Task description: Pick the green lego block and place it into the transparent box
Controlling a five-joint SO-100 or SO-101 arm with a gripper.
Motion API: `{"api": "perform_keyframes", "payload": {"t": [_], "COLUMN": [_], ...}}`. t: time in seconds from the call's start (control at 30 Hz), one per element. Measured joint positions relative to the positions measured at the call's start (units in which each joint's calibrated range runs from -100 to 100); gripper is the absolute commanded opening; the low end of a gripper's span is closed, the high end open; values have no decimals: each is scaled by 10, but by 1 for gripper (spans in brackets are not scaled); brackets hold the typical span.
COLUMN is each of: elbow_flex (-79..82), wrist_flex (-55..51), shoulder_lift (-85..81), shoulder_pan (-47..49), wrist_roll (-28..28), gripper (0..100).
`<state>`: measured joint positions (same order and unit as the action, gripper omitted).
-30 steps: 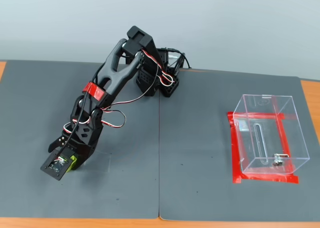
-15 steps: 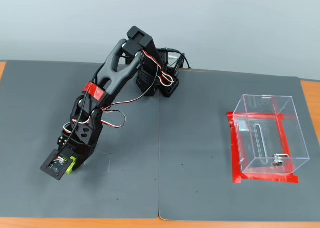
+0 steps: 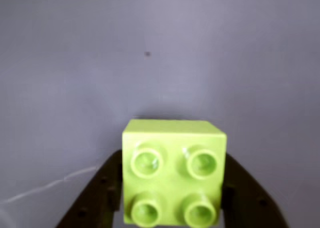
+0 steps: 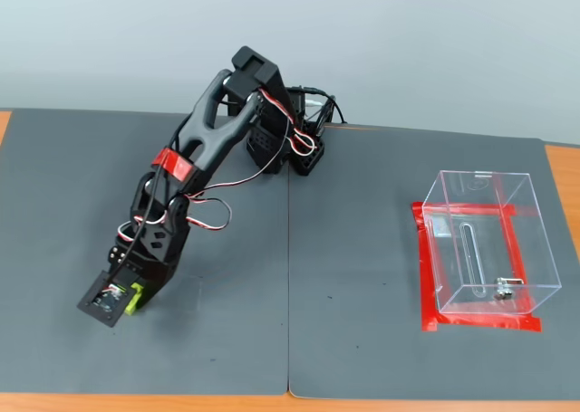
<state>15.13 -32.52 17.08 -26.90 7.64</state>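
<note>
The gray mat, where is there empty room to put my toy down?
The widest bare stretch of gray mat lies between the arm and the transparent box. It is crowded at the mat's left, where the gripper holds the green lego block.

One green lego block (image 3: pixel 173 172) sits between the gripper's (image 3: pixel 172 188) two fingers, with four round studs on top. One transparent box (image 4: pixel 487 244) stands well apart from the gripper, to its right in the fixed view. One arm (image 4: pixel 204 145) and two dark mats (image 4: pixel 381 249) cover the table.
</note>
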Motion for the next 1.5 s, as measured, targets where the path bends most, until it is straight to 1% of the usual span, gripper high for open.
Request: {"api": "perform_keyframes", "payload": {"t": [0.3, 0.63, 0.83, 0.97, 1.0, 1.1, 1.33, 1.37, 1.5], "elbow_flex": [5, 35, 64, 84, 93, 102, 107, 106, 107], "wrist_flex": [-95, -176, -188, -188, -188, -189, -190, -183, -153], "shoulder_lift": [-155, -313, -400, -455, -477, -505, -542, -545, -546], "shoulder_pan": [69, 183, 304, 397, 437, 485, 669, 710, 773], "wrist_roll": [0, 2, 0, 3, 3, 1, 0, -1, -4], "gripper": [9, 8, 8, 9, 9, 9, 9, 9, 9]}}
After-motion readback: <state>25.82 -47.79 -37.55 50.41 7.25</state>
